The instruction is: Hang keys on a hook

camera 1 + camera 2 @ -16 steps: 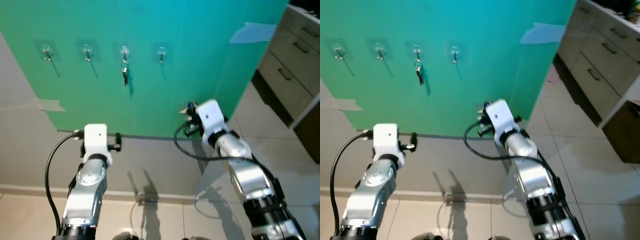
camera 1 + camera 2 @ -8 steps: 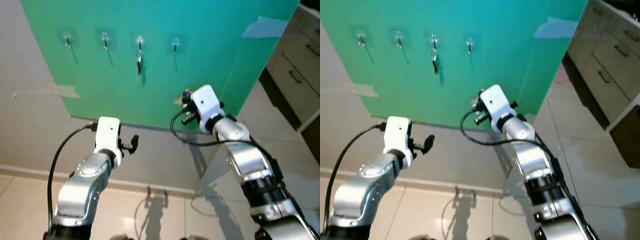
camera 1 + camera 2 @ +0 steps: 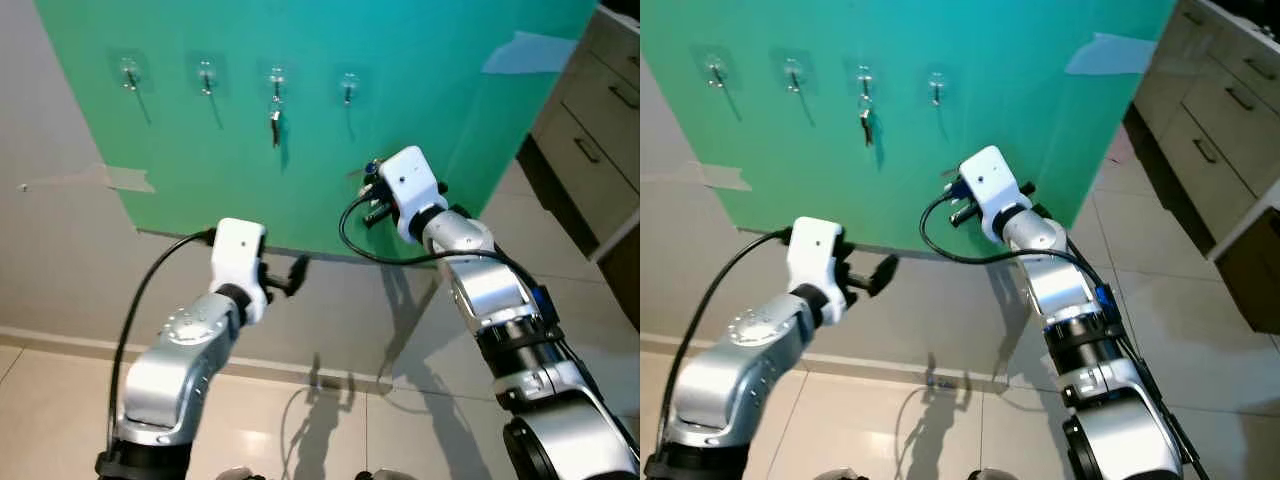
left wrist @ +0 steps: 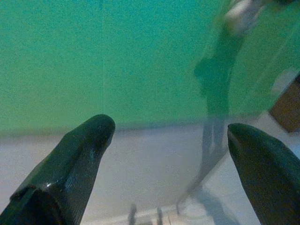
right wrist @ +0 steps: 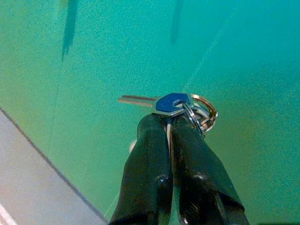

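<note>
A green board (image 3: pixel 180 190) on the wall carries a row of clear stick-on hooks. A bunch of keys (image 3: pixel 274 122) hangs from the third hook (image 3: pixel 277 79), and the fourth hook (image 3: pixel 348 84) beside it is bare. My right gripper (image 5: pixel 167 123) is shut on a key ring with a blue-headed key (image 5: pixel 172 102) and a silver key sticking out sideways. It is held close to the board, below and a little right of the fourth hook, seen as right gripper (image 3: pixel 370 185). My left gripper (image 4: pixel 171 126) stands open and empty, lower down, facing the board's bottom edge.
Grey drawers with handles (image 3: pixel 600 110) stand at the right. A pale patch of tape (image 3: pixel 525 55) sits on the board's upper right, and another strip (image 3: pixel 125 180) on its left edge. Black cables loop from both wrists. Tiled floor (image 3: pixel 420 420) lies below.
My left arm has risen and swung right toward the board, its fingers now pointing at it. My right gripper with the keys has moved slightly up, nearer the fourth hook.
</note>
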Robot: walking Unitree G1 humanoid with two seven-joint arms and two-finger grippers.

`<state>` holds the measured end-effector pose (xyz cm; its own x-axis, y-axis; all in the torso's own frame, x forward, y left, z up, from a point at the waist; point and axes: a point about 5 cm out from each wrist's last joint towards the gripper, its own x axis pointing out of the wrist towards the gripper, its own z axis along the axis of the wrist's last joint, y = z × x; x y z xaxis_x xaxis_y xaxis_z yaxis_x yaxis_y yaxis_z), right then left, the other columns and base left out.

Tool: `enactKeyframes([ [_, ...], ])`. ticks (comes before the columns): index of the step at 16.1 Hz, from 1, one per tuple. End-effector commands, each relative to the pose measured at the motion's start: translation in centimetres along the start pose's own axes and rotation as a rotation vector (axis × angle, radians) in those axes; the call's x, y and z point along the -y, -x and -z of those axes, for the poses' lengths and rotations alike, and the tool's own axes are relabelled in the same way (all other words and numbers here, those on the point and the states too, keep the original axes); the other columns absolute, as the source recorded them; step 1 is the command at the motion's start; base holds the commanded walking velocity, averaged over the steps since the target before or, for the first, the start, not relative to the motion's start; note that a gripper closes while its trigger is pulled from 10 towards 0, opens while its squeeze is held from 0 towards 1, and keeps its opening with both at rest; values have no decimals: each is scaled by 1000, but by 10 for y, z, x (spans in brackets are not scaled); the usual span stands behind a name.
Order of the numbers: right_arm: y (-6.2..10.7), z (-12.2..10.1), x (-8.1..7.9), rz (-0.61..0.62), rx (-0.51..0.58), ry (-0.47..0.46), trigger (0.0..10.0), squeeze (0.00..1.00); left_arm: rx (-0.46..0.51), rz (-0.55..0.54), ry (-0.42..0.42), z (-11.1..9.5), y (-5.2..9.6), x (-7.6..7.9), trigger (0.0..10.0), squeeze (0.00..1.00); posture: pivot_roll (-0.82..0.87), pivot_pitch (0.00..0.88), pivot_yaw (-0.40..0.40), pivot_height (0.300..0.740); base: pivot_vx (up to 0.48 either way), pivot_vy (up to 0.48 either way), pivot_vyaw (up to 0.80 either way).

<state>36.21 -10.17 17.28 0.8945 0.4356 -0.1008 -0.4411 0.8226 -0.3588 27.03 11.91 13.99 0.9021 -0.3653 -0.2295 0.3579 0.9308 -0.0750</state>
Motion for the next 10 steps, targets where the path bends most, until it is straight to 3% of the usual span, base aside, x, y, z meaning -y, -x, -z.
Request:
enactKeyframes([
  [1,-5,-5,8,45,16,-3,10000,0,198,-71,-70,-13,4,-3,10000,0,3,0,-59,740,0,0,0],
  [2,-7,-5,9,58,17,-3,10000,0,230,-92,-75,-13,5,-5,10000,0,4,0,-60,740,0,0,0],
  [4,-14,-4,14,124,29,-28,10000,0,310,-166,-253,-4,4,-13,10000,0,12,0,-70,740,0,0,0],
  [5,-16,-3,15,138,25,-32,10000,0,319,-164,-299,-2,4,-13,10000,0,13,0,-72,740,0,0,0],
  [10,-28,-14,24,210,62,2,10000,0,388,-70,-326,9,-3,7,10000,0,7,0,-73,740,0,0,0],
])
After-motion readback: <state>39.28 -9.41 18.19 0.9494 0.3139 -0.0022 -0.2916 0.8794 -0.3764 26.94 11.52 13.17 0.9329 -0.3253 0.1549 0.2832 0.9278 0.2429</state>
